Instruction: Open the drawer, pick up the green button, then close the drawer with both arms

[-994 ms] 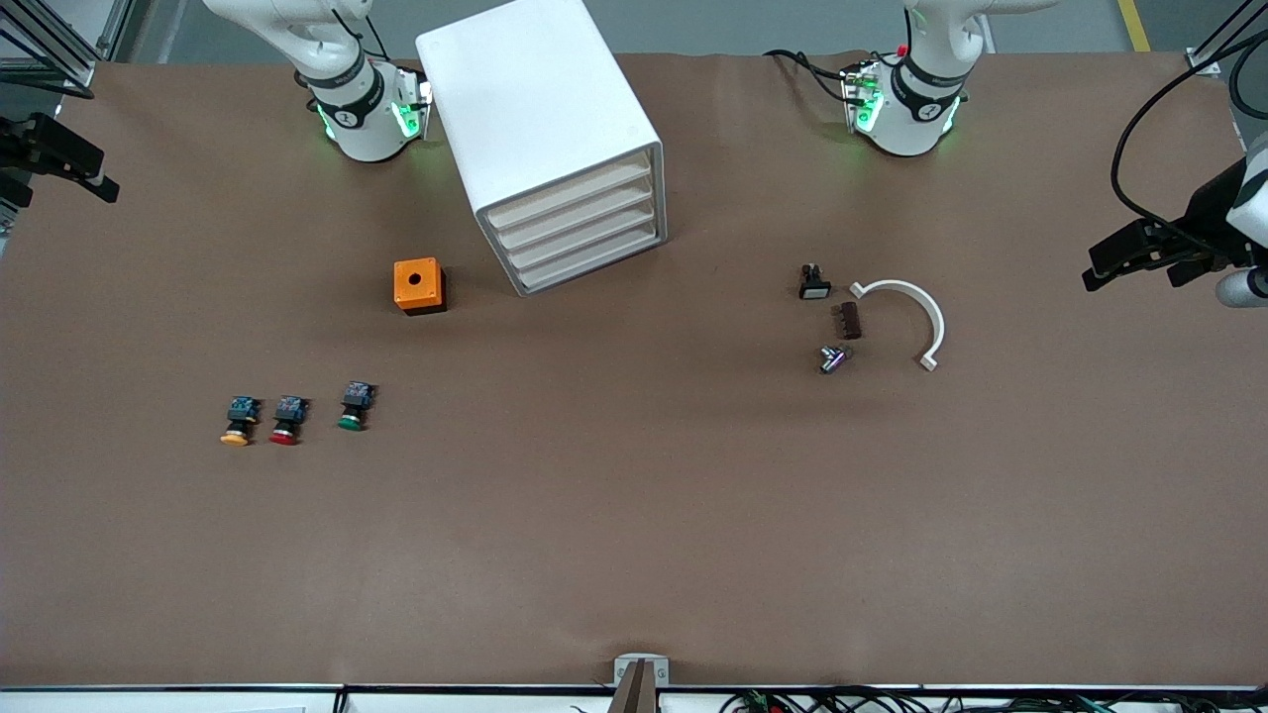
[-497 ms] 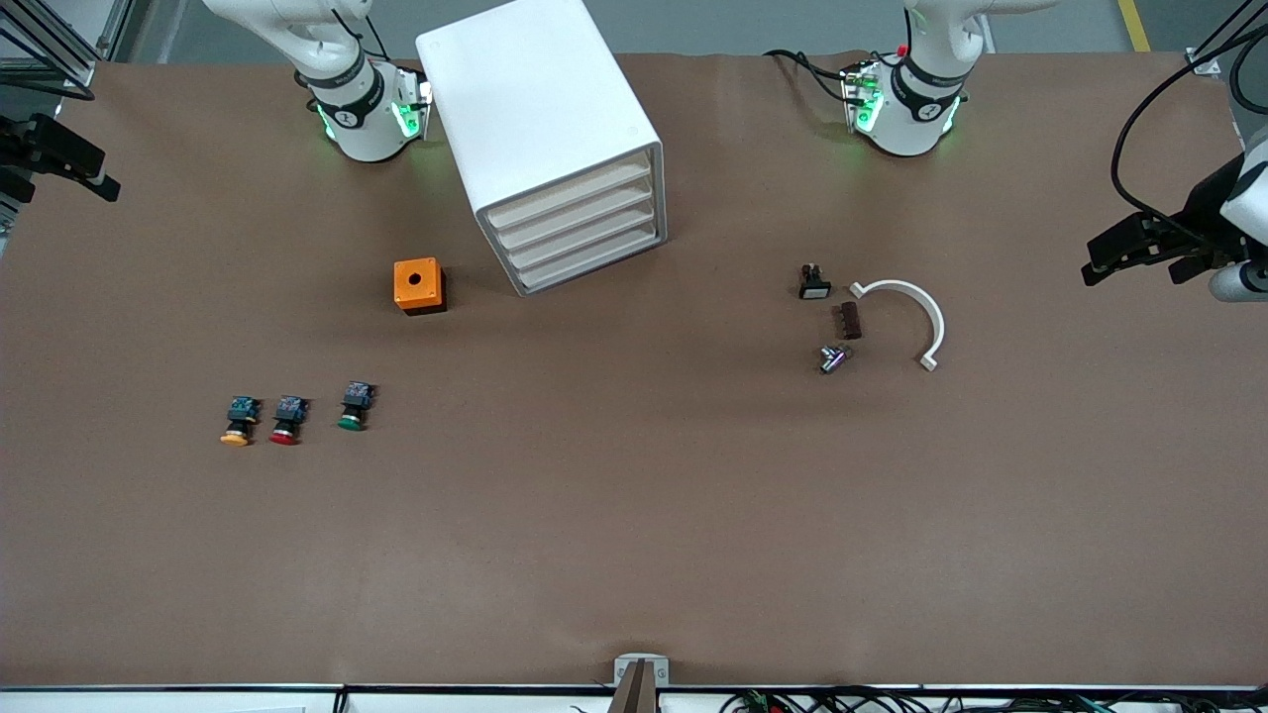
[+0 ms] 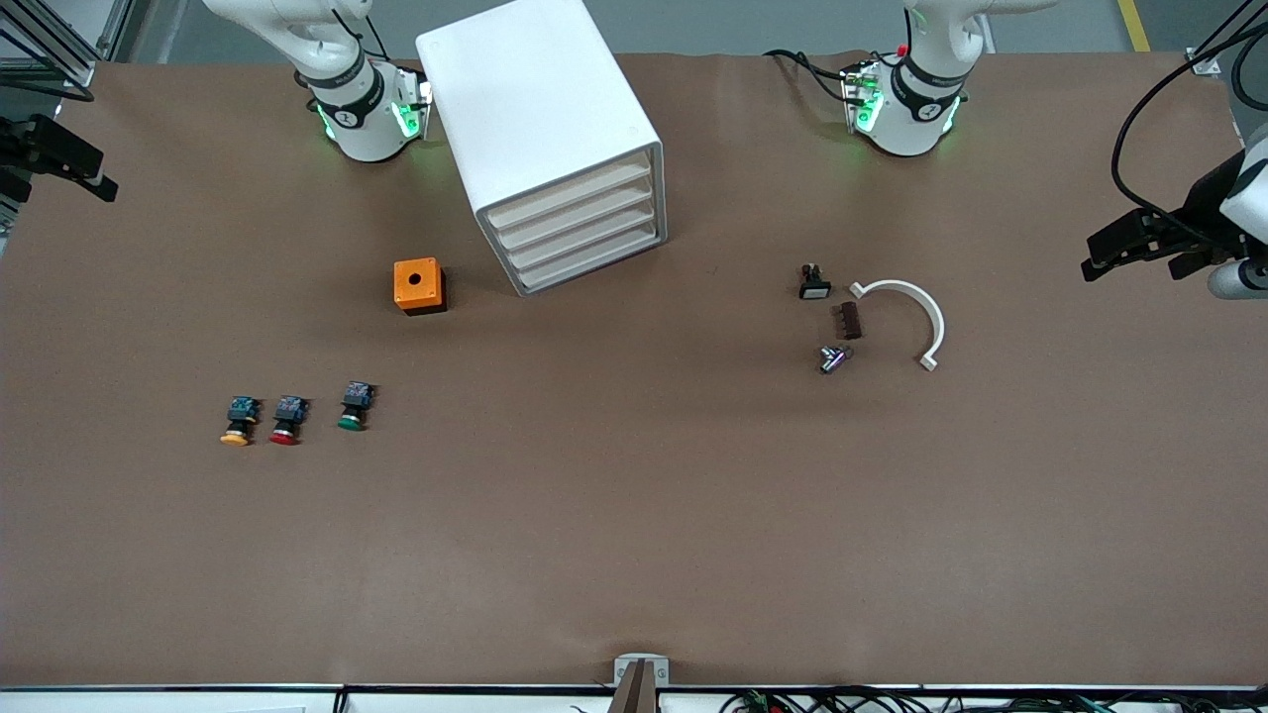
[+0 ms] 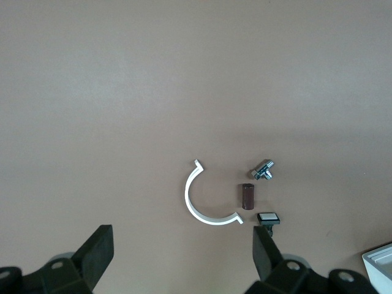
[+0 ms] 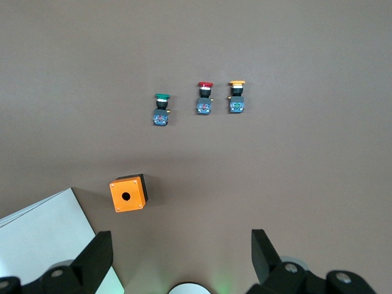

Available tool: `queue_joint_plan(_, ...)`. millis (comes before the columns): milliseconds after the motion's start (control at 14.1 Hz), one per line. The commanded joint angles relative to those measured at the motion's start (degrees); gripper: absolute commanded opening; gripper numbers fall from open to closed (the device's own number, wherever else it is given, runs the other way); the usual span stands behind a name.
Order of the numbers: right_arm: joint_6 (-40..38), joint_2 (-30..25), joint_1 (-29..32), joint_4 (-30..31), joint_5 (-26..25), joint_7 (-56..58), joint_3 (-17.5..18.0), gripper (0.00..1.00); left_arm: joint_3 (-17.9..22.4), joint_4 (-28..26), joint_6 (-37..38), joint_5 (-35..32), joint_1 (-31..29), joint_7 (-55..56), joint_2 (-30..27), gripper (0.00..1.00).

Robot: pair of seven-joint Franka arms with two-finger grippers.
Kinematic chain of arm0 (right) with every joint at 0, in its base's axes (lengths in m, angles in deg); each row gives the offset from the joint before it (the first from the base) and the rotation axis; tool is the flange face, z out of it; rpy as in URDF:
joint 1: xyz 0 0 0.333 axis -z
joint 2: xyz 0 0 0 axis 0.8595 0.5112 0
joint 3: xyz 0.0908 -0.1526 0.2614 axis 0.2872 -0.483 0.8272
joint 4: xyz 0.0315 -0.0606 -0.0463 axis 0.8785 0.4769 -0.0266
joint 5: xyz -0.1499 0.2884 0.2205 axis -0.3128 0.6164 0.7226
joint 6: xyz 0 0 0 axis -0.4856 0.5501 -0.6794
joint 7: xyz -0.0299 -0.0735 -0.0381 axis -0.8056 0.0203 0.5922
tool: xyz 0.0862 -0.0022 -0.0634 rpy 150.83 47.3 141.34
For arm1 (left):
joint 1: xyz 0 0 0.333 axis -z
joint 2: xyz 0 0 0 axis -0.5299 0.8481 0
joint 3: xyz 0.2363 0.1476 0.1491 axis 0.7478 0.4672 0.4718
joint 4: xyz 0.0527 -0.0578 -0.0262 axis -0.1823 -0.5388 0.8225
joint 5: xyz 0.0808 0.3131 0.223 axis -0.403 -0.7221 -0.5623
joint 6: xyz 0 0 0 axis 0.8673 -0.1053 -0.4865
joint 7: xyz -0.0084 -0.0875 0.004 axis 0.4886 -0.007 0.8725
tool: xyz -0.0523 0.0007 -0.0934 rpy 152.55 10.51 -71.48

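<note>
The white cabinet (image 3: 540,129) stands between the arm bases. All four drawers are shut, the lowest drawer (image 3: 594,259) included. The green-capped button (image 3: 352,406) lies on the table toward the right arm's end, beside a red-capped (image 3: 285,421) and a yellow-capped one (image 3: 238,421). It also shows in the right wrist view (image 5: 162,109). My right gripper (image 3: 50,163) hangs open and empty over the table's edge at the right arm's end; its wrist view (image 5: 177,257) shows it open too. My left gripper (image 3: 1134,250) hangs open and empty over the edge at the left arm's end, also open in its wrist view (image 4: 182,257).
An orange box (image 3: 418,285) with a hole sits beside the cabinet, nearer to the front camera. Toward the left arm's end lie a white curved clip (image 3: 911,317), a brown block (image 3: 849,320), a small metal part (image 3: 832,358) and a small white-capped switch (image 3: 813,283).
My left gripper has drifted slightly toward the robots' side of the table. Nothing on the table has moved.
</note>
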Motion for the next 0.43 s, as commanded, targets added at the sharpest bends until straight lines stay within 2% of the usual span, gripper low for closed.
queue_joint_plan(0, 0.6, -1.6, -0.1, 1.4, -1.5, -1.2, 0.5, 1.0, -0.7, 2.2, 1.6, -0.6, -0.5, -0.2, 0.7, 1.0)
queue_joint_plan(355, 1.6, -1.5, -0.2, 1.4, -1.9, -2.4, 0.5, 1.0, -0.7, 2.5, 1.7, -0.5, -0.6, -0.2, 0.7, 1.0)
